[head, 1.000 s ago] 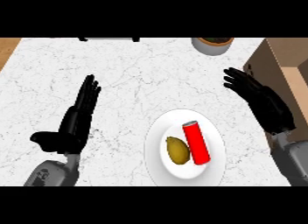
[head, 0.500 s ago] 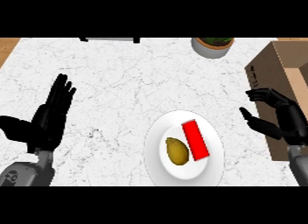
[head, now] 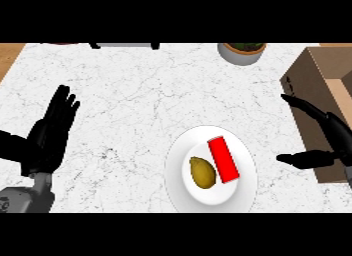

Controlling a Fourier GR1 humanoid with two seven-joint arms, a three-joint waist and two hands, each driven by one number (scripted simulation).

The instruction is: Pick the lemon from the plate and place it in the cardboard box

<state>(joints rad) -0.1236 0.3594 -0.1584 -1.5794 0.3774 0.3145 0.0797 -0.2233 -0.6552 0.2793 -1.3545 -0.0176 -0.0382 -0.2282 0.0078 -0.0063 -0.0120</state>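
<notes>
lemon [head: 202, 173] on plate [head: 208, 200], box [head: 328, 95] right

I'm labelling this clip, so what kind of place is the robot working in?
Most likely a kitchen counter: a white marble-patterned countertop holds a white plate with a lemon and a red block, with a potted plant at the back and a cardboard box at the right.

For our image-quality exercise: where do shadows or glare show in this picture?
Head view: even, soft light and no glare on the white plate; the lemon shades toward its lower edge; the cardboard box has a darker outer wall; the counter shows no clear cast shadows.
</notes>
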